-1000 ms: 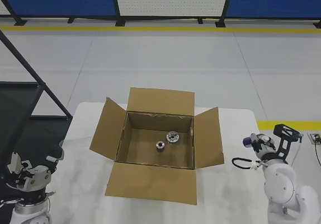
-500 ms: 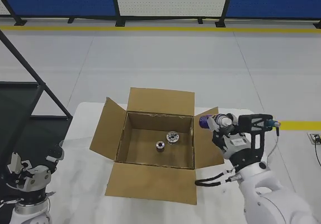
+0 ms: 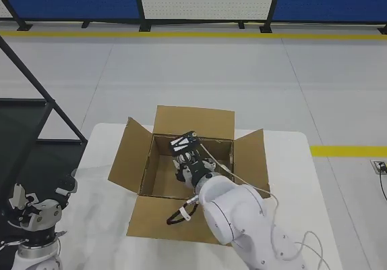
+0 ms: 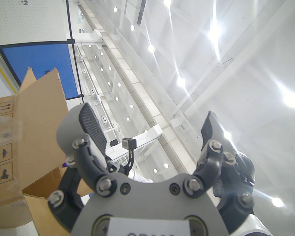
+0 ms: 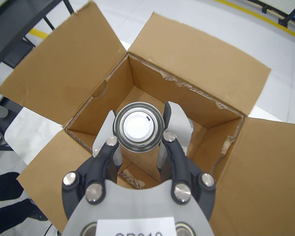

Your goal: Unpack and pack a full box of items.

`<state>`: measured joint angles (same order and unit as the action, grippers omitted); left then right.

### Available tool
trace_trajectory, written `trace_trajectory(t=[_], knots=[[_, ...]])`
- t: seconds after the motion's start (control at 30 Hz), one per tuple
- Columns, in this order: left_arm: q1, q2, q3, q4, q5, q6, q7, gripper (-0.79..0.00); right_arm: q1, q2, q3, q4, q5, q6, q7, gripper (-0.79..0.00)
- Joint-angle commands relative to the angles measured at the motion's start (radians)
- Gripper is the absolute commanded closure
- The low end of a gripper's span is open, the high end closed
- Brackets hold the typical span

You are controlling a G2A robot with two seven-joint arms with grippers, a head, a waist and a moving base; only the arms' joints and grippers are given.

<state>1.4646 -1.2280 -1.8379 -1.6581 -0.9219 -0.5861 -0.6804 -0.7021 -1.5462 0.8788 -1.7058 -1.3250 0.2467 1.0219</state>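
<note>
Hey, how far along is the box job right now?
Done: the box stands fully open. In hand: the right gripper is shut on a can above the box floor. Left: likely release the can, then close the box; the left gripper is open, holding nothing.

- Your top view looks down on the counter (image 3: 106, 223) and the open box (image 3: 193, 121).
- Your right wrist view hangs close over that box, facing in.
- Your left wrist view faces the ceiling (image 4: 211, 74), catching one flap (image 4: 39, 94).

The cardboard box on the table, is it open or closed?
Open: the cardboard box has all four flaps folded outward, and the right pincer holds a can over its inside.
</note>
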Motion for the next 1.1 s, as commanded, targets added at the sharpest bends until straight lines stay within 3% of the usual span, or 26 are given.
trace_trajectory(t=[0.0, 0.47, 0.93, 1.07], knots=[[0.000, 0.000, 0.000, 0.000, 0.000, 0.000, 0.000, -0.785, 0.053, -0.016, -0.032, 0.089, 0.025, -0.001, 0.020, 0.000], [0.000, 0.000, 0.000, 0.000, 0.000, 0.000, 0.000, -0.785, 0.249, -0.134, -0.199, 0.570, 0.120, 0.068, -0.083, 0.000], [0.000, 0.000, 0.000, 0.000, 0.000, 0.000, 0.000, -0.785, 0.327, -0.222, -0.241, 0.827, 0.191, 0.078, -0.123, 0.000], [0.000, 0.000, 0.000, 0.000, 0.000, 0.000, 0.000, -0.785, 0.341, -0.241, -0.239, 0.875, 0.204, 0.072, -0.131, -0.114]])
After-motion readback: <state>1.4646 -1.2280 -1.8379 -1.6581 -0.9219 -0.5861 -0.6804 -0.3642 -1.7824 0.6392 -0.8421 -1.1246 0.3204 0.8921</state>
